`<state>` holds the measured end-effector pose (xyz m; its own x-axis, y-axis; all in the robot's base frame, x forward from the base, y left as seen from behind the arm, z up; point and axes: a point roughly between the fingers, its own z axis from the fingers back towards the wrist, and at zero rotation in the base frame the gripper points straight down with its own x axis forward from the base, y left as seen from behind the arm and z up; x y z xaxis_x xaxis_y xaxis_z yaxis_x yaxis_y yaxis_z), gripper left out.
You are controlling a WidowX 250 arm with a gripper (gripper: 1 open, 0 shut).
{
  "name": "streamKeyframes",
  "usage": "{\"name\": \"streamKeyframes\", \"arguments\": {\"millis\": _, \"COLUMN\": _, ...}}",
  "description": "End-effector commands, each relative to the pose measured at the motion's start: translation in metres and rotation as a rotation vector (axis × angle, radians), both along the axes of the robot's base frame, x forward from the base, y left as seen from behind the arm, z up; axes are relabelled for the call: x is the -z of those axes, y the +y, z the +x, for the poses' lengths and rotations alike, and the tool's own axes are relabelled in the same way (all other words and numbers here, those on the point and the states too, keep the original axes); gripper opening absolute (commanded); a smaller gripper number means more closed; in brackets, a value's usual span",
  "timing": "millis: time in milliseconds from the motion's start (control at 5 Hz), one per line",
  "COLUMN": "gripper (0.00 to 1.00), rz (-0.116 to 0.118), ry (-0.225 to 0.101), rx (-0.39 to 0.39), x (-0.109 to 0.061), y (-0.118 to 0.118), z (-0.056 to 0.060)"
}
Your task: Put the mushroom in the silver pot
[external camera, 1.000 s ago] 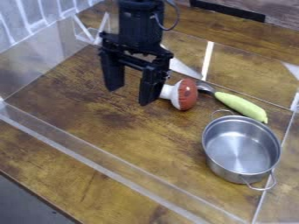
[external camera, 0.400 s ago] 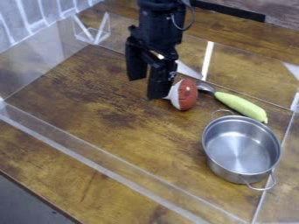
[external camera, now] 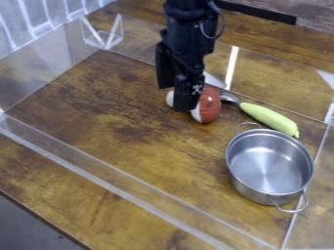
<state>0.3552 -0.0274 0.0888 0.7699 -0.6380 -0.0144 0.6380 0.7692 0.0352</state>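
Mushroom lies on its side on the brown wooden table in my single camera view, behind and to the left of the silver pot, and well inside the clear barrier that edges the work area. I see the black gripper right at its stem end, one finger over part of the white stem, the other on the stem's left side. I read the pincer as wide apart, clamped on nothing; whether a finger touches the stem, I cannot tell. Bare wood spreads left of the gripper and toward the near barrier, so that side gives me open room. To the right it is tighter: the spoon and the long yellow-green vegetable lie just beside the mushroom, running toward the right edge, and the pot sits close to the right-hand barrier, its loop handles sticking out at the far and near sides. I make out the reddish-brown cap pointing right in the view, the white stem pointing left, so the long axis runs roughly left to right.
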Motion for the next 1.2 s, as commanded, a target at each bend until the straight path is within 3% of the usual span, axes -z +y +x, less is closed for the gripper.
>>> {"name": "streamKeyframes", "arguments": {"millis": 0, "gripper": 1.00, "rz": -0.004, "ry": -0.071, "rx": 0.083, "x": -0.007, "y": -0.008, "z": 0.009}}
{"name": "streamKeyframes", "arguments": {"millis": 400, "gripper": 1.00, "rz": 0.002, "ry": -0.137, "rx": 0.070, "x": -0.003, "y": -0.011, "z": 0.037}}
{"name": "streamKeyframes", "arguments": {"millis": 800, "gripper": 1.00, "rz": -0.008, "ry": -0.185, "rx": -0.047, "x": -0.012, "y": -0.017, "z": 0.064}}
{"name": "streamKeyframes", "arguments": {"millis": 1000, "gripper": 1.00, "rz": -0.025, "ry": -0.193, "rx": -0.004, "x": -0.008, "y": -0.011, "z": 0.066}}
